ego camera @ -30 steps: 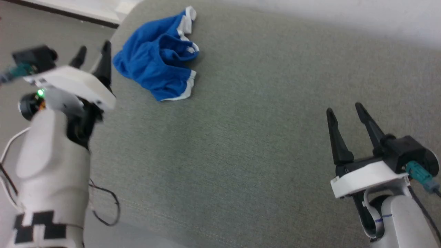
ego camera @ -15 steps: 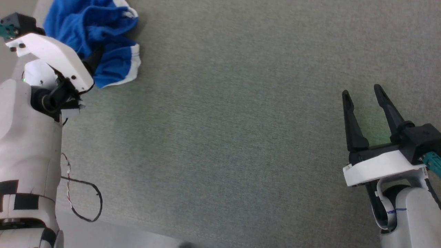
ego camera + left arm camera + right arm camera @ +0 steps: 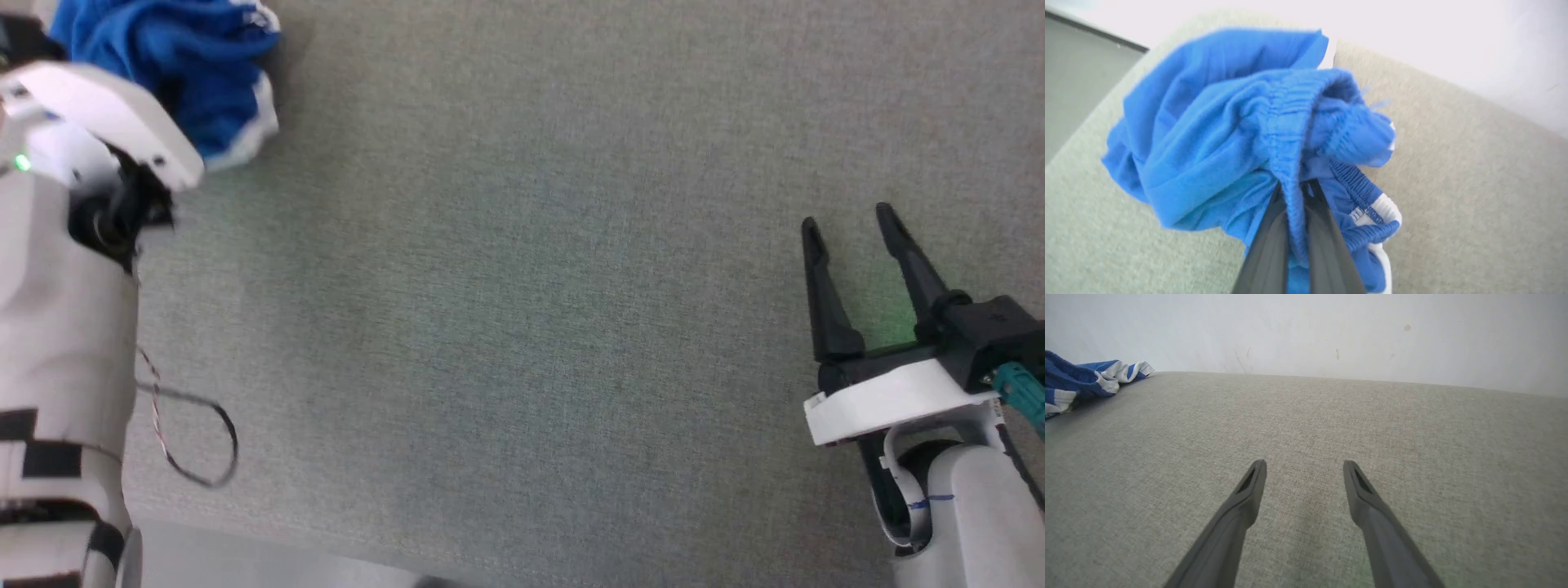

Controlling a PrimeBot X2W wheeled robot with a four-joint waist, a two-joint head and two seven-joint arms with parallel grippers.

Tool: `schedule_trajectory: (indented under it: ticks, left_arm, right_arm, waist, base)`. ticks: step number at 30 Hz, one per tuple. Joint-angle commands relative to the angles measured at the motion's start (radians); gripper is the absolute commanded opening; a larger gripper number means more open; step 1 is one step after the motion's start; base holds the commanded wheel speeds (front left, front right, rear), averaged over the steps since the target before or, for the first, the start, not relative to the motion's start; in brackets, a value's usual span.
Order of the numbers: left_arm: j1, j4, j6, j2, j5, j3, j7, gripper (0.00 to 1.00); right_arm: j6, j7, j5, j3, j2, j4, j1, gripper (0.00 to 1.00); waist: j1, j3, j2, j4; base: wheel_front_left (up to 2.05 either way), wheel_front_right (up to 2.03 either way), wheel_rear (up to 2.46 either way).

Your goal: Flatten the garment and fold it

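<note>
- Garment [image 3: 163, 65], head view: cut off by top edge; lower left part hidden behind white wrist housing [image 3: 106, 114]; motion-blurred, folds indistinct.
- Left gripper [image 3: 1295, 192], left wrist view: fingertips buried in gathered waistband fold; finger bases cut off by bottom edge.
- Garment, left wrist view: lower hem cut off by bottom edge; outline smeared.
- Garment, right wrist view: cut off by left edge.
- Right gripper [image 3: 847, 216], head view: arm behind it cut off by right and bottom edges.
- Cable loop [image 3: 196, 441]: blurred; upper end hidden behind left forearm [image 3: 57, 327].
</note>
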Motion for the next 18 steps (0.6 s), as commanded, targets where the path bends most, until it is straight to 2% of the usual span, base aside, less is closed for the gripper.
schedule_trajectory:
  ticks: [1, 5, 9, 13, 18]
  left_arm:
    - [-0.046, -0.023, 0.0, 0.011, 0.012, 0.0, -0.052, 0.0]
    - [-0.111, -0.08, -0.006, 0.026, 0.052, -0.016, -0.177, 0.0]
    - [-0.173, -0.151, -0.024, 0.03, 0.075, -0.054, -0.247, 0.0]
    - [-0.207, -0.228, -0.036, -0.009, 0.031, -0.111, -0.226, 0.0]
    - [-0.198, -0.36, -0.037, -0.061, -0.06, -0.239, -0.155, 0.0]
  right_arm:
    - [-0.001, -0.012, 0.011, 0.009, -0.001, 0.011, -0.003, 1.0]
    - [-0.001, -0.035, 0.04, 0.025, -0.001, 0.056, 0.001, 1.0]
    - [-0.001, -0.071, 0.082, 0.048, -0.001, 0.113, 0.008, 1.0]
    - [-0.001, -0.106, 0.135, 0.06, -0.001, 0.176, 0.025, 1.0]
    - [-0.001, -0.134, 0.171, 0.057, -0.001, 0.234, 0.044, 1.0]
  waist:
    - [-0.0001, -0.044, 0.0, 0.006]
    - [-0.0001, -0.11, 0.0, -0.008]
    - [-0.0001, -0.188, 0.0, -0.047]
    - [-0.0001, -0.266, 0.0, -0.1]
    - [-0.0001, -0.317, 0.0, -0.159]
  base:
    - [0.0, 0.0, 0.0]
    - [0.0, 0.0, 0.0]
    - [0.0, 0.0, 0.0]
    - [0.0, 0.0, 0.0]
    - [0.0, 0.0, 0.0]
